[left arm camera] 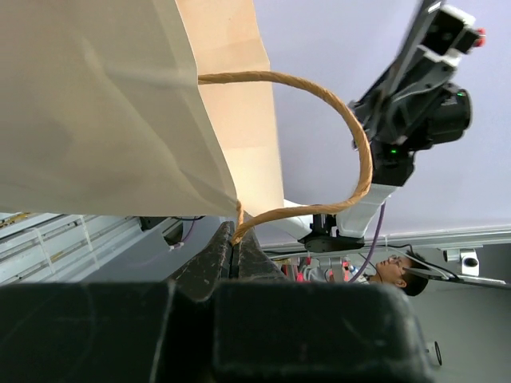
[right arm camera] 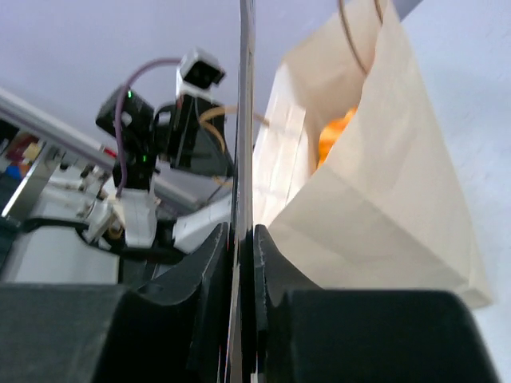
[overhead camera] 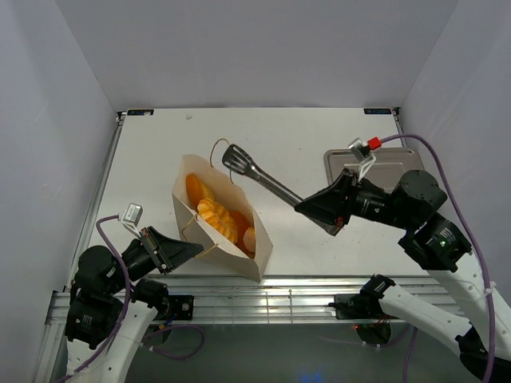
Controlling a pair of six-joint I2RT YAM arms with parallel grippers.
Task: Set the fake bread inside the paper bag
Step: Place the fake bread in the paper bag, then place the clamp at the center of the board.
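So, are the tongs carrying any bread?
No, the tongs in the right tool show a bare head; bread lies in the paper bag.

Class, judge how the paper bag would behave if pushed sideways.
Probably tips easily: the paper bag stands tall and narrow. Its thin paper would likely buckle. The fake bread inside and the left tool pinching its handle may steady it.

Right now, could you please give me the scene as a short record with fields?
bag: standing, mouth open
bread: several pieces inside the bag
left jaws: shut on the bag's handle
right jaws: shut on the tongs
tongs: head by the bag's far rim, carrying nothing
tray: right of the bag, partly hidden
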